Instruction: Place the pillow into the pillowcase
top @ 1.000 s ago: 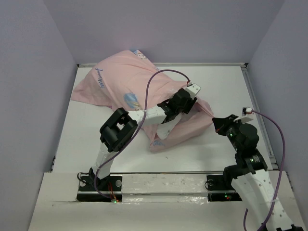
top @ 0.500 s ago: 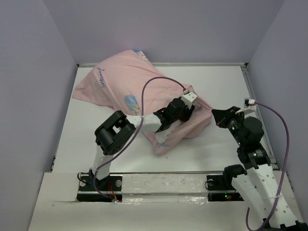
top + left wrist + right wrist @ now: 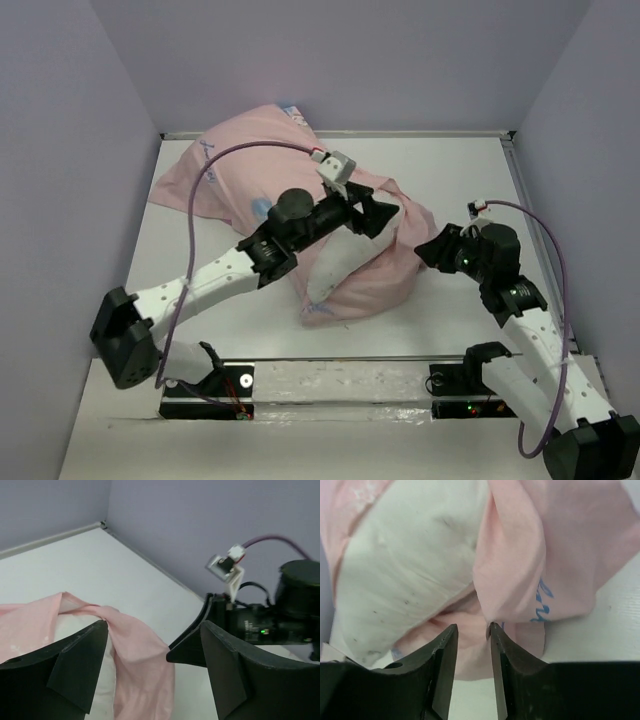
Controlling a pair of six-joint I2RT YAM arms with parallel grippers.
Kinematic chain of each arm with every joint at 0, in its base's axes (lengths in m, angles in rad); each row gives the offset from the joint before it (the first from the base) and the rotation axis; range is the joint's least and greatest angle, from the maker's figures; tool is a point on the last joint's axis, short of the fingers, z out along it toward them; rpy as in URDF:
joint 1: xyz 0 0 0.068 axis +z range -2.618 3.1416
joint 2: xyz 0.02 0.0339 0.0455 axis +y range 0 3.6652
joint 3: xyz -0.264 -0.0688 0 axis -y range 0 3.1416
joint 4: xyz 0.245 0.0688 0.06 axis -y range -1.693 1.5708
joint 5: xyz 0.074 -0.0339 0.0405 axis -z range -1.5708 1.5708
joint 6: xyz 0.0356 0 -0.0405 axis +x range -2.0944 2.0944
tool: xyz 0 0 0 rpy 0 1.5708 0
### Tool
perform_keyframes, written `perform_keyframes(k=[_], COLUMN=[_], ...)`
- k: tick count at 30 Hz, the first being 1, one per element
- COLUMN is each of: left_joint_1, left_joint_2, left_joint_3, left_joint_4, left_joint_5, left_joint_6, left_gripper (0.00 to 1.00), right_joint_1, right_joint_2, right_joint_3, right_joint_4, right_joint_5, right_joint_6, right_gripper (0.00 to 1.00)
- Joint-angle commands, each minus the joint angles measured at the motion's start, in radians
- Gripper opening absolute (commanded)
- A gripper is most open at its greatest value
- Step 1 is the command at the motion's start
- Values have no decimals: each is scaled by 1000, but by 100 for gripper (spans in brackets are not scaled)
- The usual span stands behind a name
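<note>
The pale pink pillowcase (image 3: 250, 165) lies crumpled from the far left to the middle of the table. The white pillow (image 3: 335, 270) shows through its open near end. My left gripper (image 3: 388, 217) hovers open over the case's right end. In the left wrist view its jaws (image 3: 137, 638) stand wide, with a pink fold (image 3: 140, 660) and a bit of pillow (image 3: 106, 680) below them. My right gripper (image 3: 428, 250) is at the case's right edge. Its jaws (image 3: 472, 626) are slightly apart, and a fold of pillowcase (image 3: 515, 580) touches the right fingertip (image 3: 492, 627). The pillow (image 3: 410, 555) bulges beyond.
Lilac walls (image 3: 60, 150) close in the white table (image 3: 460, 180) on three sides. A raised rim (image 3: 520, 190) runs along its right edge. The left arm's purple cable (image 3: 240, 150) arcs over the case.
My left arm has stretched out and its gripper has lifted away from the case opening and opened wide. My right gripper's jaws have parted and shifted slightly left against the cloth.
</note>
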Motion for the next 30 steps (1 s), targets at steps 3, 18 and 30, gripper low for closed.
perform_keyframes(k=[3,18,30], left_joint_1=[30,18,4], left_joint_2=[-310,-717,-601], left_joint_3=[-221,-589,-614], left_joint_4=[-156,-363,-295], left_joint_5=[-145,-286,-261], left_joint_6=[-107,-257,-217], left_gripper=[85,78,79], right_joint_1=[-3,494,529], right_joint_2=[-23,339,515], right_joint_3=[150,155,46], right_joint_4=[-132,71,297], right_joint_5=[-79,115,4], right_joint_6=[-124,-158,-219], right_gripper=[62,3,64])
